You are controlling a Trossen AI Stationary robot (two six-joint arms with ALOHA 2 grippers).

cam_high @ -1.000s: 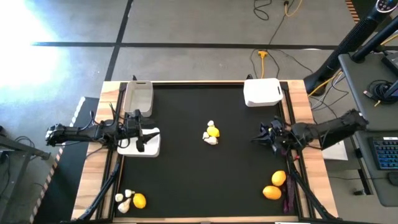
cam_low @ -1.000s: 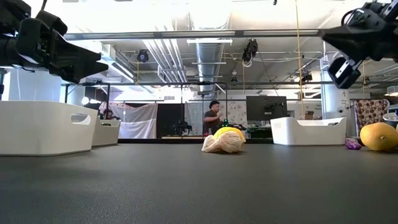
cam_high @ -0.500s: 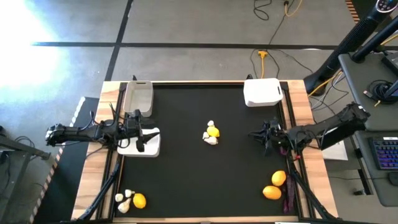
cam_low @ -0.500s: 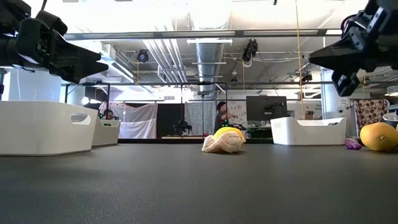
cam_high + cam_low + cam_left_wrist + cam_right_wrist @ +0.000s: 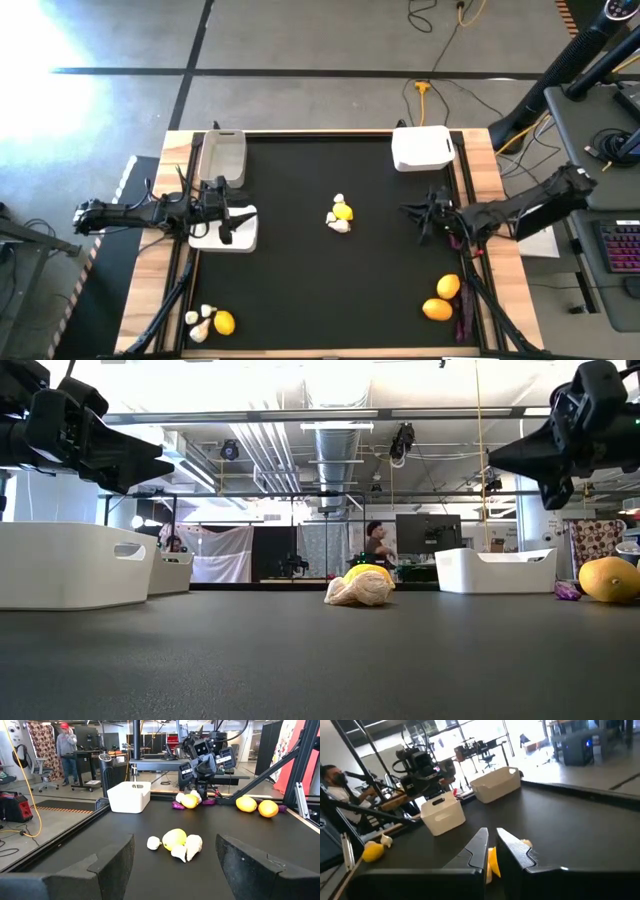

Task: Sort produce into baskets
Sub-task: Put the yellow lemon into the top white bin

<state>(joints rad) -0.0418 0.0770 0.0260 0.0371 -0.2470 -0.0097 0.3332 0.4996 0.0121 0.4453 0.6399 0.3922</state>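
Note:
A yellow citrus with whitish garlic bulbs (image 5: pixel 340 216) lies at the table's middle; it also shows in the left wrist view (image 5: pixel 176 843). More garlic and a citrus (image 5: pixel 210 321) lie at the near left. Two orange citrus (image 5: pixel 441 298) and a purple eggplant piece (image 5: pixel 462 325) lie at the near right. My left gripper (image 5: pixel 232 222) is open and empty over the left white basket (image 5: pixel 242 241). My right gripper (image 5: pixel 406 212) is shut and empty, above the table, to the right of the middle pile and pointing at it.
A greyish translucent basket (image 5: pixel 222 156) stands at the far left and a white basket (image 5: pixel 422 148) at the far right. A lemon, garlic and purple pieces (image 5: pixel 187 800) lie under my right arm. A person (image 5: pixel 377 543) stands in the room beyond.
My right gripper has gone toward the table's left, nearer the middle pile, and has tipped from slanting down to nearly level. The produce has not moved.

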